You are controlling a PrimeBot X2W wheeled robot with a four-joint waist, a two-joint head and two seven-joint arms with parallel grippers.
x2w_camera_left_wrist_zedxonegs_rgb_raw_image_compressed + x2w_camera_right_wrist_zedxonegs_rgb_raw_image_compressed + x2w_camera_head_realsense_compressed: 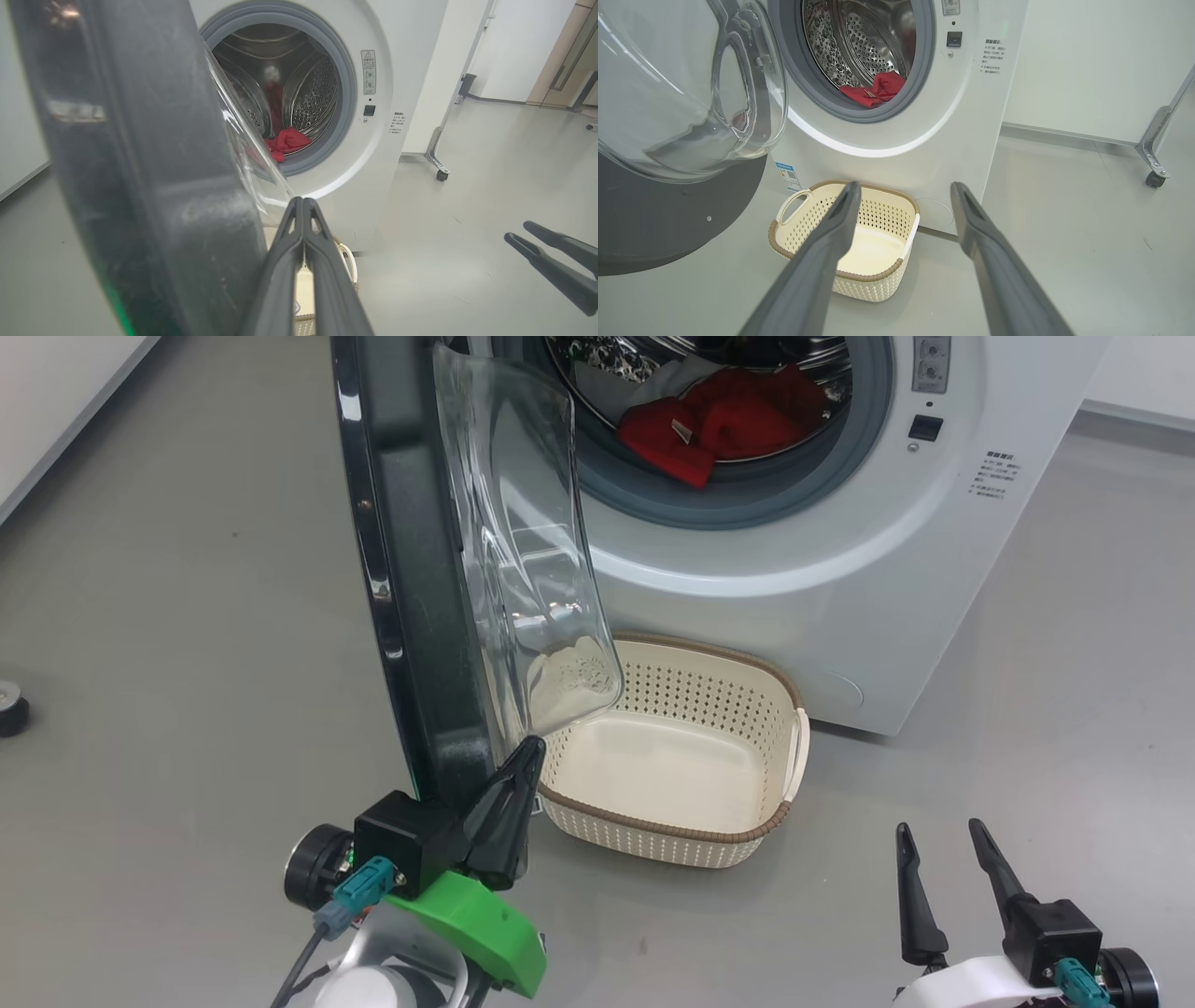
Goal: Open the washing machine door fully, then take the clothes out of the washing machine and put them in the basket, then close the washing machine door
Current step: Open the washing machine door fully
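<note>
- My left pincer (530, 751) is sitting closed, its two fingers pressed flat together and empty, tips pointing up at the lower edge of the washing machine door (411, 569).
- From the left wrist, the door's black rim is looming just left of my closed fingers (280, 261). Whether they are touching it, I cannot tell.
- The door is standing swung out from the washing machine (840, 588), nearly edge-on to my head camera. Its clear glass bowl is bulging toward the machine's side.
- My right pincer (939, 828) is hanging low on the right with its fingers spread apart and empty, well apart from the door and the machine.
- The clothes (719, 425) are lying in a red heap at the front bottom of the steel drum (859, 42), spilling onto the grey gasket, up and beyond both pincers.
- Through the right wrist, the clothes are showing above the gap between my open fingers (817, 261), with the basket lying between them and me.
- The basket (691, 695) is standing on the grey floor (187, 616) close against the foot of the machine, below the opening, its bare bottom showing. Its near corner is sitting just beside my left pincer's tips.
- A small blue sticker (788, 175) is showing on the machine's front, just behind the basket's white handle.
</note>
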